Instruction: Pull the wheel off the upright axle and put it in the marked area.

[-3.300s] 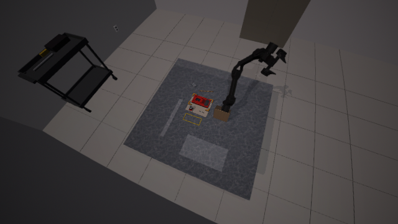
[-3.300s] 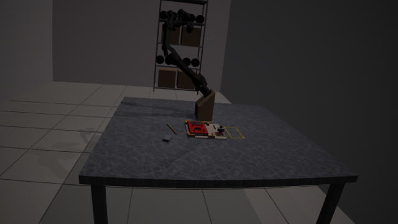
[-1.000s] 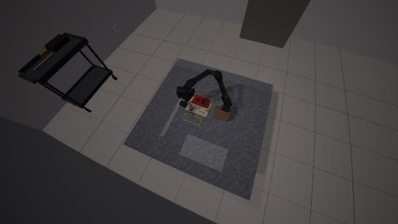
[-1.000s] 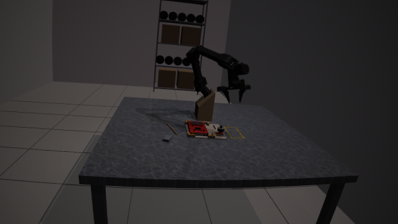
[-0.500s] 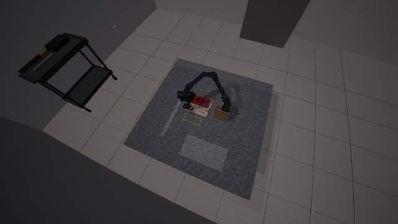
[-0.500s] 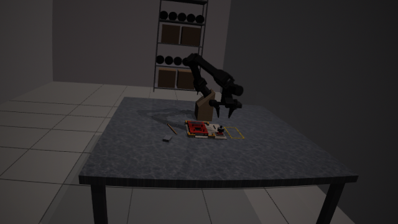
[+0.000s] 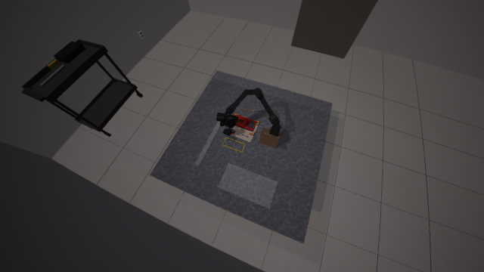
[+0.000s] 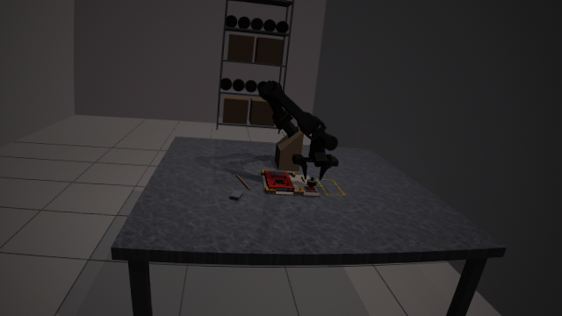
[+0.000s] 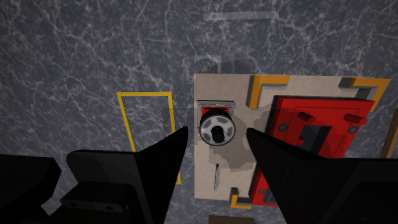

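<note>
The wheel [image 9: 225,123] [image 8: 312,183], dark with a grey spoked face, sits around the upright black axle [image 9: 217,134] near the edge of the pale board [image 9: 204,175] [image 7: 247,138]. My gripper [image 9: 216,131] [image 8: 313,177] is open and empty. Its fingertips are above the wheel, one to each side in the wrist view, with gaps between them and the wheel. The marked area, a yellow outline [image 9: 145,94] [image 8: 339,187] [image 7: 232,148], lies on the table beside the board and holds nothing. The left finger hides part of the outline in the wrist view.
A red plate [image 9: 300,106] [image 8: 278,181] lies on the board between orange corner brackets [image 9: 254,92], close to the right finger. A thin metal piece [image 9: 217,176] is on the board near the wheel. A pencil [image 8: 242,182] and a small grey block [image 8: 236,195] lie beyond the red plate.
</note>
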